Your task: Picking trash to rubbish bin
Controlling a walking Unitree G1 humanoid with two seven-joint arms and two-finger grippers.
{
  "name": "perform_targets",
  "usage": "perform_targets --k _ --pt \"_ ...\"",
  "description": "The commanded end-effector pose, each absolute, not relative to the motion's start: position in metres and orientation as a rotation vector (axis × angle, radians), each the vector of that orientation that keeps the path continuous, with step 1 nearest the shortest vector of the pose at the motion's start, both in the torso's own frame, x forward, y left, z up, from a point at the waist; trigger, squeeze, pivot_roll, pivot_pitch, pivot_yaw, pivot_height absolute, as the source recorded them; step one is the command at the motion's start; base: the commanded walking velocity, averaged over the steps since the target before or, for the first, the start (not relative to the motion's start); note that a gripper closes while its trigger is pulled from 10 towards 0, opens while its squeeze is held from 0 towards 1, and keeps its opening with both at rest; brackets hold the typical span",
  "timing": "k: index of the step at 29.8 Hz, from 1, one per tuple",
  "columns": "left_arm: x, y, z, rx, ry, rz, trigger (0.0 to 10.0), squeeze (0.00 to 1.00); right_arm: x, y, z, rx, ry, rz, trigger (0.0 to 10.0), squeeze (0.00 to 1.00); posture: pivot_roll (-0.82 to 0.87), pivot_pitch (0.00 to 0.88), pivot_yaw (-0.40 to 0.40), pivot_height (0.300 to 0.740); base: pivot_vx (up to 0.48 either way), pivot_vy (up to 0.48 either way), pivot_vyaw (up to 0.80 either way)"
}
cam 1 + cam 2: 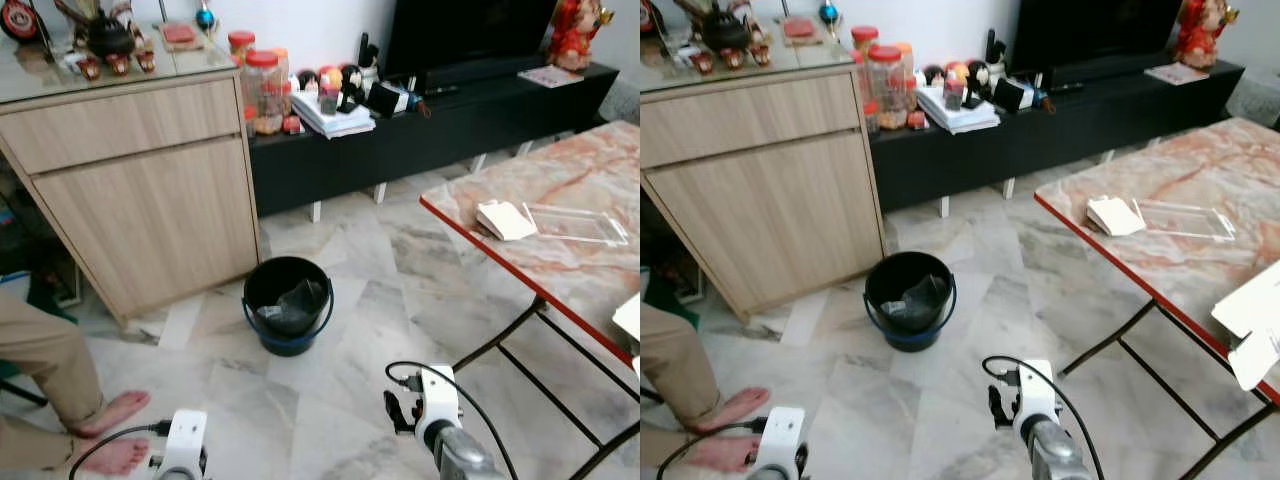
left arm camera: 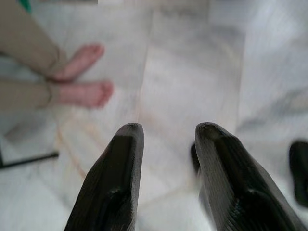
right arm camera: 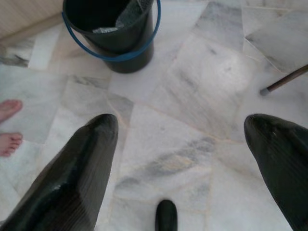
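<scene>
Trash, a white folded piece of paper (image 1: 505,220), lies on the marble-topped table (image 1: 590,180) at about two o'clock in the head view, just beside a clear plastic tray (image 1: 577,223) and well apart from both claws. The right gripper (image 3: 183,139) hangs low over the marble floor (image 1: 350,330) at five o'clock, released, its two black fingers spread wide and holding nothing. The black rubbish bin (image 1: 288,303) with its blue handle stands on the floor near the middle, at eleven o'clock from that gripper, with dark crumpled material inside. The left gripper (image 2: 166,144) hangs at seven o'clock, fingers slightly parted and empty, near a person's bare feet (image 1: 115,430).
</scene>
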State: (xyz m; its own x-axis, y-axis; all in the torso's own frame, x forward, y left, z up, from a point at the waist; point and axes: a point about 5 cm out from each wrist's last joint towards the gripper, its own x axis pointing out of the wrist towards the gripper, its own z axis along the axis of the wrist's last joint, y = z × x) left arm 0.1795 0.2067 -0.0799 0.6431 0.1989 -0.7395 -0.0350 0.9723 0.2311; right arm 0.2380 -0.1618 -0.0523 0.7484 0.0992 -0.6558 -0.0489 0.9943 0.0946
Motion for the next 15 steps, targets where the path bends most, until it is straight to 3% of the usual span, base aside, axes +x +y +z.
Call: perform_targets --k 1,7,15 --pt "0.179 0.205 -0.081 0.212 0.878 0.122 10.0 0.00 0.231 -0.169 -0.057 0.064 0.754 0.050 10.0 0.00 0.00 0.000 -0.029 0.740 0.000 0.000 -0.72" --pt "0.181 0.205 -0.080 0.213 0.881 0.116 10.0 0.00 0.207 -0.179 -0.072 0.045 0.852 -0.002 10.0 0.00 0.00 0.000 -0.031 0.740 0.000 0.000 -0.72" --pt "0.187 0.202 -0.078 0.216 0.871 0.098 10.0 0.00 0.200 -0.179 -0.075 0.050 0.877 -0.015 10.0 0.00 0.00 0.000 -0.029 0.740 0.000 0.000 -0.72"
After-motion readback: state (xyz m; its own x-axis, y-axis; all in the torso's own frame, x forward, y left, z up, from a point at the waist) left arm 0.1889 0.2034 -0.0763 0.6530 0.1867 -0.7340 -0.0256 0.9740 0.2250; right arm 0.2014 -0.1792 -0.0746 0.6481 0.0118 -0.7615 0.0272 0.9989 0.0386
